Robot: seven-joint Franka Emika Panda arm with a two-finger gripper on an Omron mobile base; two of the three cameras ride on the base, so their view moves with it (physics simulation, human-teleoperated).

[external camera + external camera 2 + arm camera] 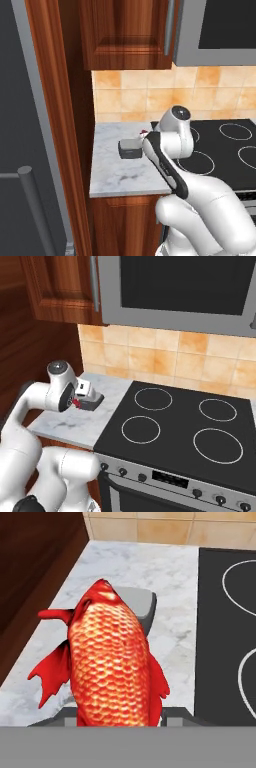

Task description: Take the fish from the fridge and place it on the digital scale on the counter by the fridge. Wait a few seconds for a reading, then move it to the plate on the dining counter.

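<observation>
Hand view: the two-finger gripper (pixel 120 714) is closed on the bright red-orange scaly fish (pixel 111 662), which stands up between its dark tips and hangs above the small dark grey digital scale with a lighter flat top (pixel 142 602). The scale sits on the short white-grey marble counter (pixel 170 637), beside the black glass stovetop with white ring burners (pixel 225 637). In the left base view, the white arm reaches over the counter, the scale (pixel 130 148) lying just left of its wrist, with a speck of red fish (pixel 144 133) above it. Tan tiles (pixel 150 95) back the counter.
</observation>
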